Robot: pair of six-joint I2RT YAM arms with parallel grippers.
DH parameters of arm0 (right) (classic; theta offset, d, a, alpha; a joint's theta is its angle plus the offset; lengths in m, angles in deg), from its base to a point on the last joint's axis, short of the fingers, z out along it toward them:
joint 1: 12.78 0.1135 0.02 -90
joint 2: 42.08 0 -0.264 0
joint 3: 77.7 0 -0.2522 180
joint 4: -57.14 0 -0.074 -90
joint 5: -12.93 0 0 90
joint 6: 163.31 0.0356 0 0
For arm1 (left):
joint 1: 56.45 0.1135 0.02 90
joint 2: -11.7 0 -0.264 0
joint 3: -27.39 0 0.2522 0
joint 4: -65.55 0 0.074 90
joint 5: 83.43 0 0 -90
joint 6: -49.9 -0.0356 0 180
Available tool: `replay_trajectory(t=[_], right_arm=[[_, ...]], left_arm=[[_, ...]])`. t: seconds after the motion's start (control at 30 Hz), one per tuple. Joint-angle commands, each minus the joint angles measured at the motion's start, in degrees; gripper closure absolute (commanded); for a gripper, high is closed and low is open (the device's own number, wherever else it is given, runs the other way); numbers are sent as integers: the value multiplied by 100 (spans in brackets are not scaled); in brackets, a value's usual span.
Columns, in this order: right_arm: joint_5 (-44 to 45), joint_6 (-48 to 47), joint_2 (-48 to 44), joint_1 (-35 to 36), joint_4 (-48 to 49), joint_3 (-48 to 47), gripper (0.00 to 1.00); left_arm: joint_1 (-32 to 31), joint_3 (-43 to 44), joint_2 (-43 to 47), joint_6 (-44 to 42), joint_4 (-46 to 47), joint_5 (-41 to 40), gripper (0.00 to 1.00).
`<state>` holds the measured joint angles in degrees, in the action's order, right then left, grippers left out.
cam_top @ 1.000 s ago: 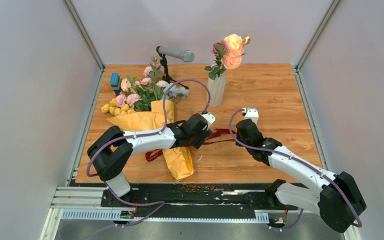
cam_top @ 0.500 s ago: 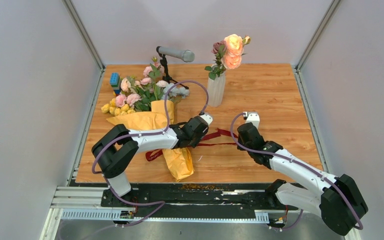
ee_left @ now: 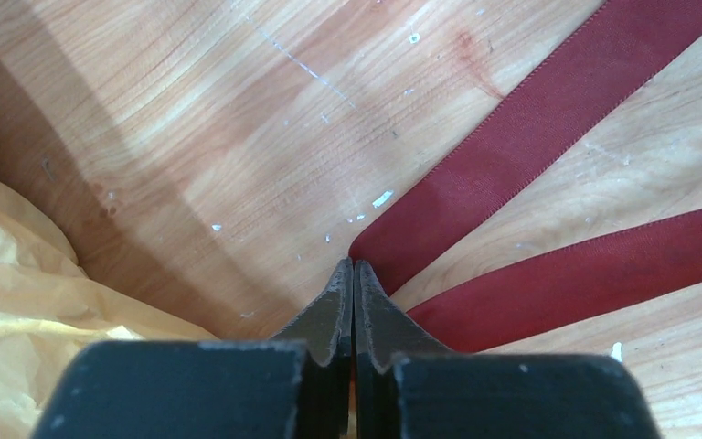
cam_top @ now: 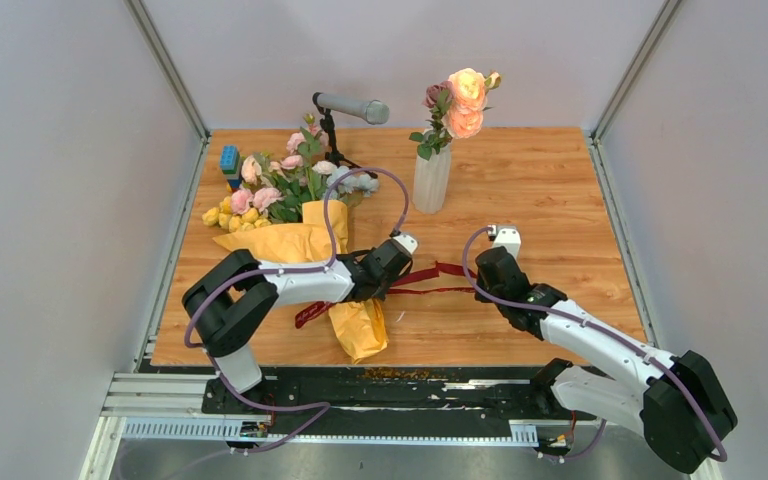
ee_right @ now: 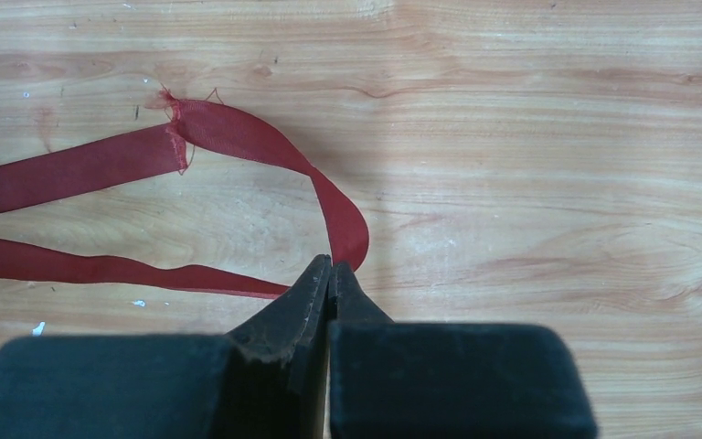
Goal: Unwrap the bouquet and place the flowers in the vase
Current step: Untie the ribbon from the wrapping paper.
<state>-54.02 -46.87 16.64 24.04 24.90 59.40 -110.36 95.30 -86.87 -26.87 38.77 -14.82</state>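
Note:
The bouquet point(cam_top: 300, 243) lies on the left of the table, its orange-yellow paper point(ee_left: 18, 302) still round the stems and its flowers point(cam_top: 270, 185) fanned out toward the back left. A dark red ribbon point(cam_top: 430, 272) trails from it to the right. My left gripper point(cam_top: 397, 270) point(ee_left: 354, 263) is shut, and the ribbon point(ee_left: 530, 137) folds in at its tips. My right gripper point(cam_top: 477, 272) point(ee_right: 332, 261) is shut on a loop of the ribbon point(ee_right: 238, 133). The white ribbed vase point(cam_top: 432, 180) stands behind, holding peach roses point(cam_top: 463, 100).
A grey microphone point(cam_top: 350, 107) on a black stand rises at the back, behind the bouquet. A blue block point(cam_top: 229, 158) sits at the far left edge. Another ribbon end point(cam_top: 308, 312) lies by the paper near the front edge.
My left gripper has closed from open and shifted slightly down and left onto the ribbon. The right arm has barely moved and stayed shut.

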Motion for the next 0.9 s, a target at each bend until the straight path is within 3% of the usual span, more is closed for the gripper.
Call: replay_trajectory(t=[0.0, 0.57, 0.87], right_arm=[[28, 138, -154, -26, 63, 48, 100], [54, 164, -262, -25, 86, 127, 100], [68, 200, -199, -26, 330, 219, 100]], left_arm=[[-14, -102, 444, 211, 28, -38, 100], [223, -519, 2829, 790, -912, -713, 100], [1956, -1572, 4893, 1428, -1248, -626, 100]])
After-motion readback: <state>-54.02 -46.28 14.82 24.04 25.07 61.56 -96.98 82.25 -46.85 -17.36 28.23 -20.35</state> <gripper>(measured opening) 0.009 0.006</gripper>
